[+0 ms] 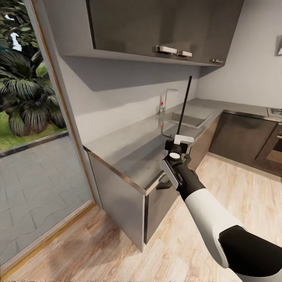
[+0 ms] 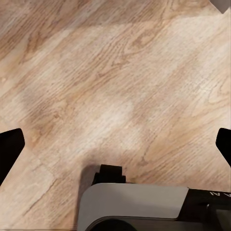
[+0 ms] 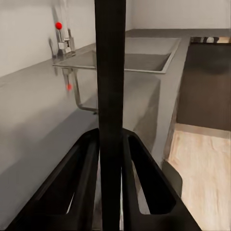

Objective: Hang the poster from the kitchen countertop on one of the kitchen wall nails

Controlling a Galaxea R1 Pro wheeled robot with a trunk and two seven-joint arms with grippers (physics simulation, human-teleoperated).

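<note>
Nearest in the head view, the right arm reaches forward from the lower right, its fingers [image 1: 179,144] pressed together on the bottom edge of the poster [image 1: 184,106]. The poster stands upright and edge-on, so it reads as a thin dark line rising out of the fingers above the surface. In the right wrist view the same edge is a black vertical strip [image 3: 111,96] running between the two dark fingers [image 3: 79,187], which lie flat against it on either side with no gap visible.

Below and beyond the hold lies the kitchen countertop [image 1: 129,150], grey with a thin metallic edge, its near corner over grey cabinets. The poster is lifted off this surface and touches only the fingers.

Farther along the surface sits the inset sink [image 1: 188,117] with a chrome tap [image 1: 163,101] against the wall, a red dot on it. Dark wall cabinets [image 1: 156,27] hang above.

The left wrist view looks down on the wooden floor [image 2: 115,82]; the left fingers [image 2: 9,149] appear as dark tips at opposite edges, spread wide with nothing between them.
</note>
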